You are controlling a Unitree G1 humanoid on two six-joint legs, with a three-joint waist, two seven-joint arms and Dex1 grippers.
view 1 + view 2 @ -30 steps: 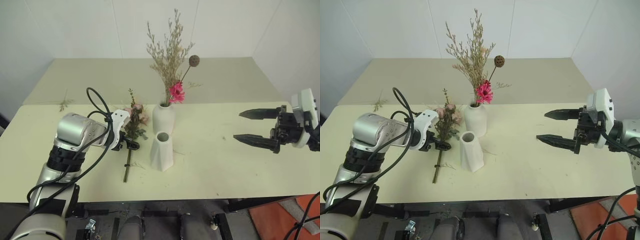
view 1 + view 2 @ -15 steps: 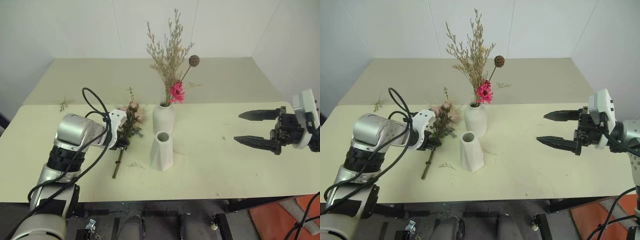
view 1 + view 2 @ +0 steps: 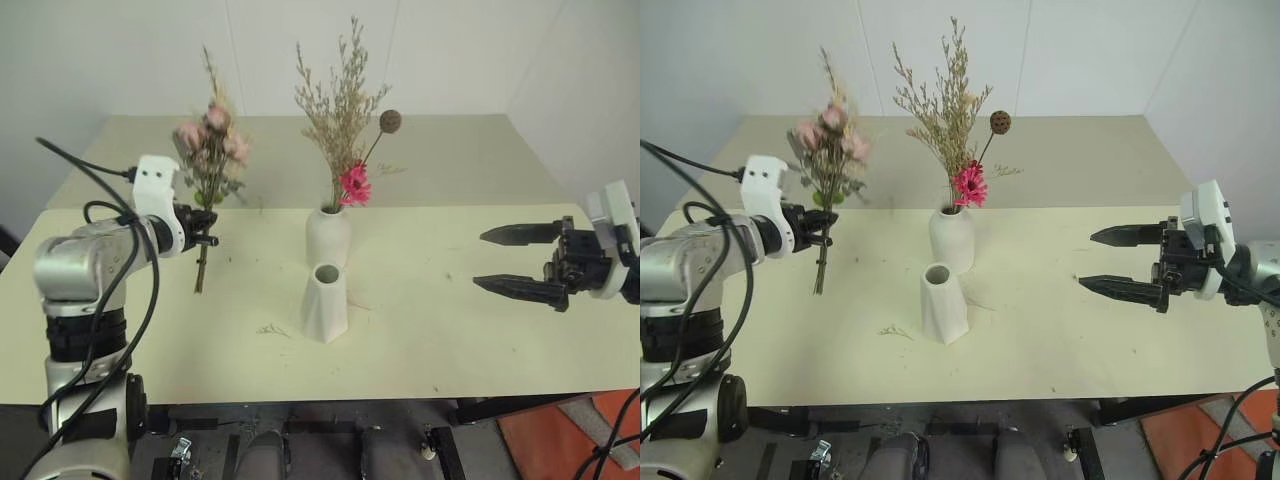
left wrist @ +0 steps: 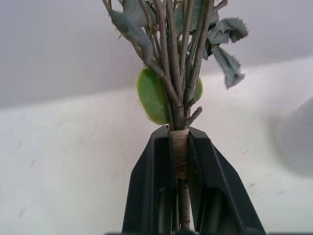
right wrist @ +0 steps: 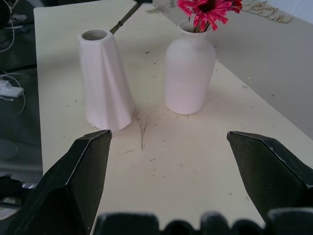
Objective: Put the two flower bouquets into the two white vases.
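Right, front edge of the counter is bare; nearest thing is the faceted vase, lower centre of the frame, mouth open and empty. That's the free slot, so it's the likely target for what's in the air.

Just behind it, with a clear gap between, the rounded vase already carries the daisy bouquet: pink daisy at the neck, seed ball and beige sprigs fanning up to top centre. Half the task looks done.

Left gripper, left of centre, is clamped tight on the rose bouquet at the taped wrap on the stems. Bunch held upright, clear of the counter, stem ends hanging below the jaws. Gripping at the wrap leaves bare stem free to feed into a vase mouth, and upright means little reorienting before the drop.

Right gripper, right edge, mid height, spread wide with nothing in it, well apart from both vases and pointed at them. Probably parked on standby.

Small dried sprig lies loose just left of the faceted vase.
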